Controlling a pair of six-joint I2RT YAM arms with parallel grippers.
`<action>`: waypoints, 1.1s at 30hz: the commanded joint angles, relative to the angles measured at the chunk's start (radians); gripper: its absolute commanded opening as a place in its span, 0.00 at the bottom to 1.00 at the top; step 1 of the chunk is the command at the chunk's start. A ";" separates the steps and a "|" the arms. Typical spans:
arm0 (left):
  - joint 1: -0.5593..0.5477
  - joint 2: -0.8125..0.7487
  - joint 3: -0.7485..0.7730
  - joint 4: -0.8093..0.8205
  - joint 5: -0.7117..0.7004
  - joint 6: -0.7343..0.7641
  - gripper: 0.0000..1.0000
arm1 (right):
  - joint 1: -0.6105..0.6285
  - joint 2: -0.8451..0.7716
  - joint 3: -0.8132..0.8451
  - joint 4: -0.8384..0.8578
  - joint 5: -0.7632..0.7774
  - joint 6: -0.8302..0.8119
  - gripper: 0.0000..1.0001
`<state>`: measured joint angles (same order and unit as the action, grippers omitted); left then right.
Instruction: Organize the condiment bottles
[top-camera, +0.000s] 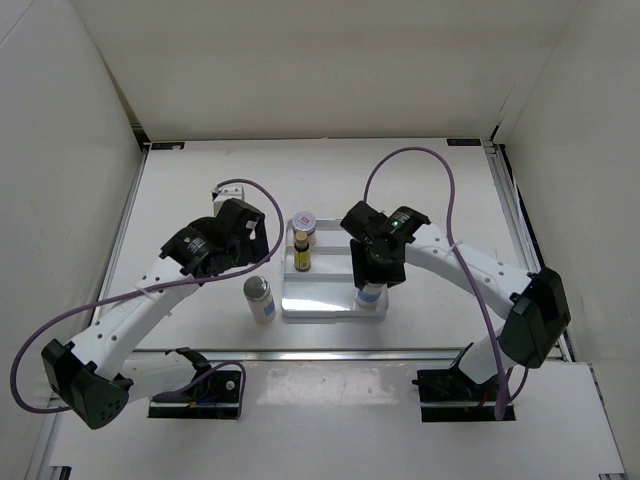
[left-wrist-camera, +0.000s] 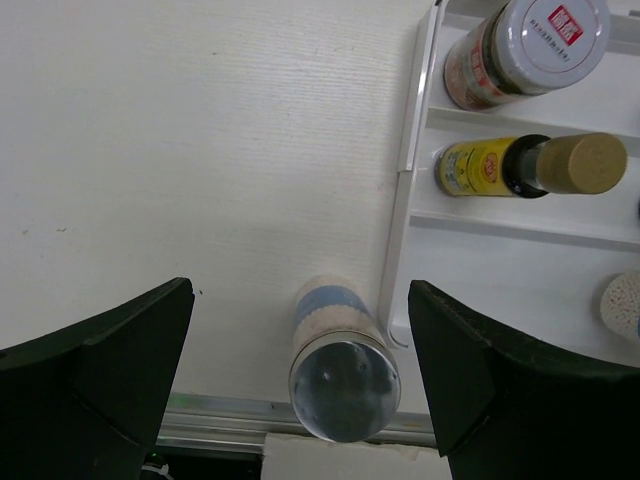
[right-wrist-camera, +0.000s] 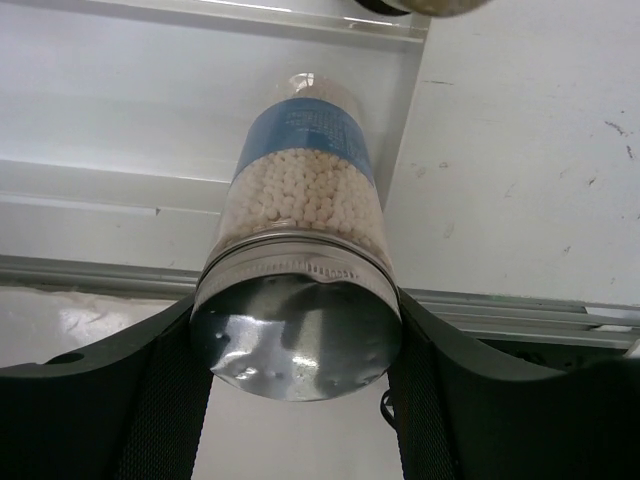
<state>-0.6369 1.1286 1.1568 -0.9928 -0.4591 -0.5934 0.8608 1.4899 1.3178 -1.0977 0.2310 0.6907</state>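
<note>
Top external view shows the job partway done. In the white tray (top-camera: 325, 295), a squat jar (top-camera: 303, 222) and a slim yellow bottle (top-camera: 302, 250) stand upright along the left side, the jar in the farthest groove and the yellow bottle in the next. The right gripper (right-wrist-camera: 295, 330) has its jaws clamped on the silver top of a white-blue bottle (right-wrist-camera: 305, 170), whose base sits at the tray's near right corner; it looks about ready to let go. A second white-blue bottle (left-wrist-camera: 343, 350) stands upright on the bench (left-wrist-camera: 150, 150), just beside the tray's left rim. The left gripper (left-wrist-camera: 300, 290) hangs above it, jaws spread wide to either side and gripping nothing. That bottle is yet to go in, and only four bottles show in any view. For room, the middle of the tray is bare and the bench to the left is open. The raised rim lies close under the left gripper's tray-side jaw, so a straight descent probably risks clipping it.
</note>
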 joint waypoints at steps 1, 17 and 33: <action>0.005 0.006 -0.025 -0.001 0.007 -0.013 1.00 | 0.007 0.023 0.000 0.038 -0.002 -0.002 0.11; -0.014 -0.033 -0.086 0.011 0.045 -0.031 1.00 | 0.018 -0.074 0.060 0.035 0.045 -0.036 1.00; -0.032 -0.013 -0.117 0.011 0.174 -0.040 1.00 | 0.018 -0.106 0.067 0.058 0.057 -0.060 1.00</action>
<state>-0.6617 1.1282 1.0416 -0.9905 -0.3351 -0.6197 0.8726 1.3846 1.3834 -1.0504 0.2813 0.6216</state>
